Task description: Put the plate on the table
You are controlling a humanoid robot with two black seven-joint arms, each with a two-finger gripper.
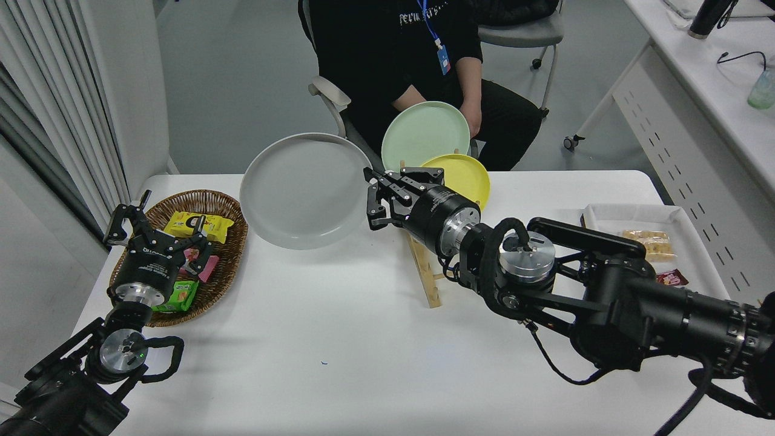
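The light-grey plate (301, 189) hangs tilted in the air over the far left-middle of the white table (339, 339). My right gripper (369, 200) is shut on the plate's right rim and holds it clear of the tabletop. The plate's face is turned toward me. My left gripper (151, 233) is parked open at the lower left, over the wicker basket.
A wooden plate rack (427, 272) stands mid-table with a yellow plate (463, 175) and a pale green plate (424, 133) in it. A wicker basket (227, 209) of snacks is at the left. A white tray (696, 248) with snacks is at the right. A person (393, 54) sits at the far side.
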